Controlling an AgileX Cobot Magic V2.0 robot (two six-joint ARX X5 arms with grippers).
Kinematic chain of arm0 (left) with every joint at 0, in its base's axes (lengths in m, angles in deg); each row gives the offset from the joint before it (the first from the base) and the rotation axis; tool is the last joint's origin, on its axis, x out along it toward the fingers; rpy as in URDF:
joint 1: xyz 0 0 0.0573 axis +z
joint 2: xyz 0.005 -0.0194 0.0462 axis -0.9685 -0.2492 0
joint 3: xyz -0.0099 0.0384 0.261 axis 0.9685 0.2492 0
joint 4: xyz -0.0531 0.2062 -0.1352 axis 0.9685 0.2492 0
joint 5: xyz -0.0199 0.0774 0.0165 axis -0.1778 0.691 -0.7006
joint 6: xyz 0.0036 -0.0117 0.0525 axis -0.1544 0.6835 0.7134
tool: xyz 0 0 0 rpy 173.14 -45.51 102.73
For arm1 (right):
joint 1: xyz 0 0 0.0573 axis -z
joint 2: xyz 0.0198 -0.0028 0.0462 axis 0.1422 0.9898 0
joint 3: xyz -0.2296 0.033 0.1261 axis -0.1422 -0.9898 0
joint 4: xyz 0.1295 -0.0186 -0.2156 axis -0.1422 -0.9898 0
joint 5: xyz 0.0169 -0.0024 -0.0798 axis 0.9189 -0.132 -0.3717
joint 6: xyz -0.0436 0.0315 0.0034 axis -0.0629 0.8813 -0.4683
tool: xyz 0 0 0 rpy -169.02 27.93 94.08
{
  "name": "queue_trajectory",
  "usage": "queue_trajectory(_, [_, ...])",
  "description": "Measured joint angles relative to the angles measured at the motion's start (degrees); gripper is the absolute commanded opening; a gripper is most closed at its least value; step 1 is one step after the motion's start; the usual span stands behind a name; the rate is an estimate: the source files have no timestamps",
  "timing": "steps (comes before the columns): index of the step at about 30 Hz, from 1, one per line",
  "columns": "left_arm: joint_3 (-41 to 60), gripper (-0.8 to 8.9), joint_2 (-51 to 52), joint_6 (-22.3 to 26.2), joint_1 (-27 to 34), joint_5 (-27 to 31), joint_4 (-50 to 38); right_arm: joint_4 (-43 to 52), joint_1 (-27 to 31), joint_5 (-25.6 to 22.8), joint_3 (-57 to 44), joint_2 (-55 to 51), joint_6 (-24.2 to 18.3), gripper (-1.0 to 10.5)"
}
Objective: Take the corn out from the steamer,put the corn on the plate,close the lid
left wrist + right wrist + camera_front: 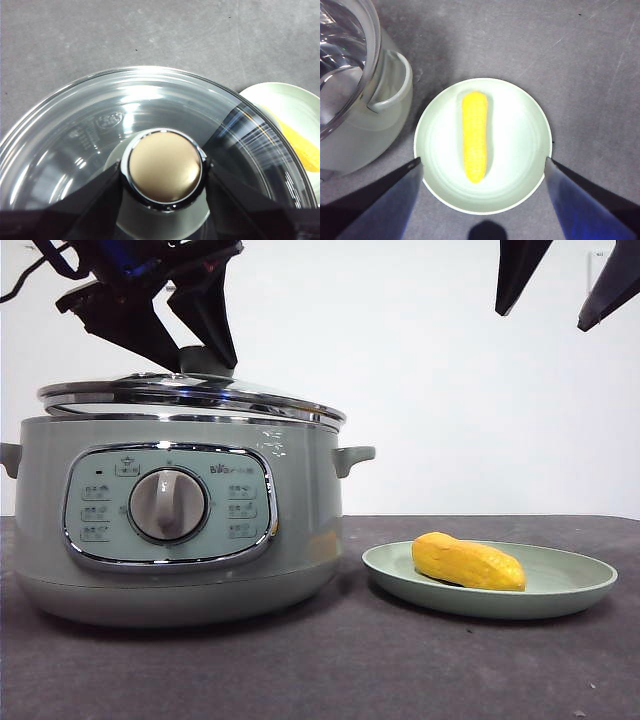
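Corn [468, 562] lies on the plate [580, 585] beside the steamer [300, 530]. Left gripper [165, 172] has its jaws clamped on the lid [190, 395] knob; right gripper [482, 167] hangs above the plate, jaws wide apart.

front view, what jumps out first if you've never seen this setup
The big sage-green steamer fills the table's left half, its glass lid resting on top with the left claw closed around the lid's knob. Beside it, the bright yellow corn lies on the pale green plate, the right claw hanging open above.
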Motion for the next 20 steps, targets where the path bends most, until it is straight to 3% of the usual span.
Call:
queue_trajectory(6, [0.00, -0.09, 2.49, 1.03, 0.28, 1.86, 1.18, 0.02, 0.00, 0.00, 0.00, 0.00, 0.00, 4.1])
queue_trajectory(20, [0.13, -0.09, 0.66, 1.18, 0.33, -0.22, 2.32, 0.02, 0.00, 0.00, 0.00, -0.04, -0.02, 4.1])
